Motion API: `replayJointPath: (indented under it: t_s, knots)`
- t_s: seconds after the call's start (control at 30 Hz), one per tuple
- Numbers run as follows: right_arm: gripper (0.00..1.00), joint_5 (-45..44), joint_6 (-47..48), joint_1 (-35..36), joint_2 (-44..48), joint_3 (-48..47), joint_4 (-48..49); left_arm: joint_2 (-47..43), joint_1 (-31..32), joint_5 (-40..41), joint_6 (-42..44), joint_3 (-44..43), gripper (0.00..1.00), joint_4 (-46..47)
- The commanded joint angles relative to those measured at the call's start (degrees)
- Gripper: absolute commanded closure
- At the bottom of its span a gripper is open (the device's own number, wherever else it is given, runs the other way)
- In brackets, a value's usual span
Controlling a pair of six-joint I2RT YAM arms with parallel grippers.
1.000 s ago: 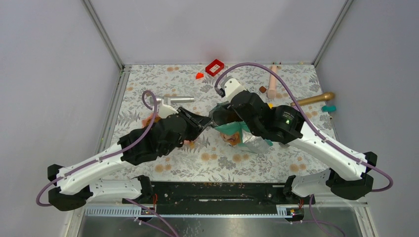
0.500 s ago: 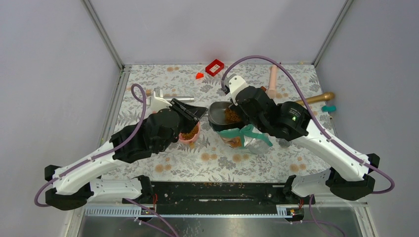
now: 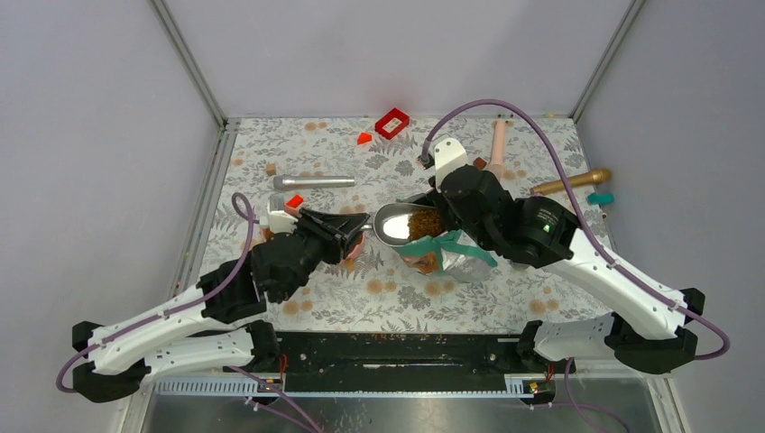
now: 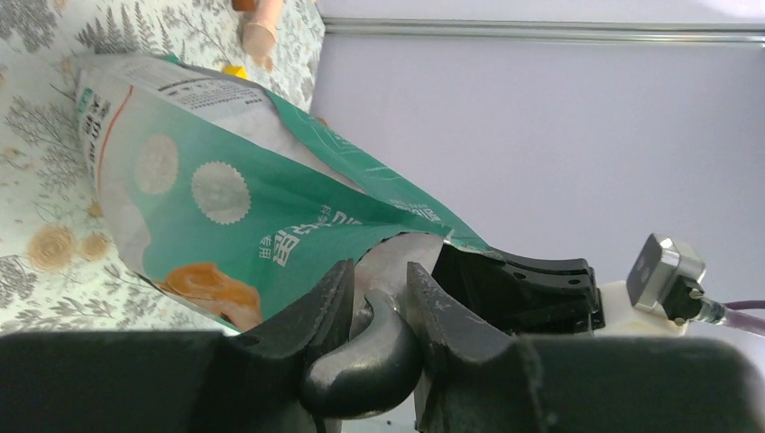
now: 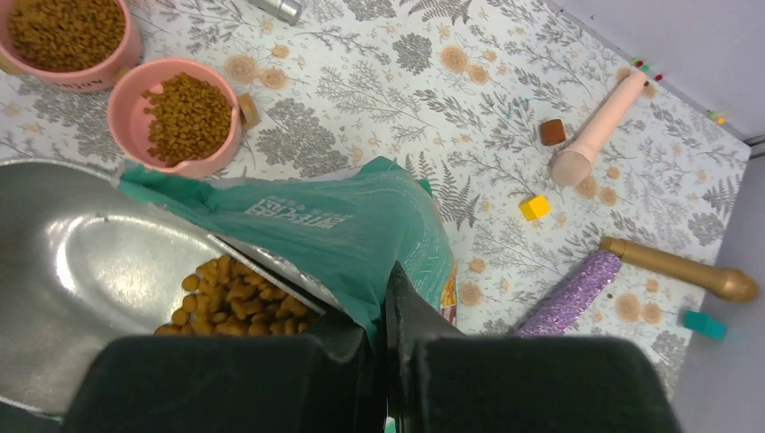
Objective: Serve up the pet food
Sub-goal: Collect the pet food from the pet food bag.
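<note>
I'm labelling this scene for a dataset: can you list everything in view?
pouch: one, teal-green and white, table centre, mouth open
bowls: two, pink, left of pouch
kibble: brown, in pouch mouth and both bowls
scoop: one, dark, held beside the pouch
cylinder: one, silver, left side
pink rod, gold rod, purple glitter rod: one each, right side
red box: one, far edge
red block, wooden block, brown block, yellow block, teal block: one each, scattered
tablecloth: one, grey floral, under everything
left tool: one, black, shut on scoop handle
right tool: one, black, shut on pouch edge
</note>
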State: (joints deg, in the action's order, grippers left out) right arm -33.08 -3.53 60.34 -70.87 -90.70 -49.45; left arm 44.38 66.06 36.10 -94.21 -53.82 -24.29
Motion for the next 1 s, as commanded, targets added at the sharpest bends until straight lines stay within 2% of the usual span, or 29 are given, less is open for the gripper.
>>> replayJointPath:
  t_s: [0.0,0.17,0.43,0.67,0.97]
  knots:
    - [1.00,-1.9,-3.1,0.7,6.6,-2.1,10.6,-5.1,-0.8,3.1,-5.5,4.6,1.00,8.0]
    - [1.00,-1.5,-3.9,0.7,7.2,-1.6,10.8,-6.6,-0.8,2.0,-9.1,5.6,1.00,5.2]
    - [1.00,-2.4,-3.9,0.7,6.7,-3.3,9.4,-8.2,-0.8,2.7,-19.6,5.3,1.00,-3.4]
    - [1.00,-3.3,-3.3,0.7,6.7,-3.8,8.4,-11.4,-0.8,5.0,-20.0,5.3,1.00,-6.5]
    - [1.00,-4.2,-2.7,0.7,6.9,-3.6,8.3,-15.1,-0.8,2.7,-17.3,6.7,1.00,-7.0]
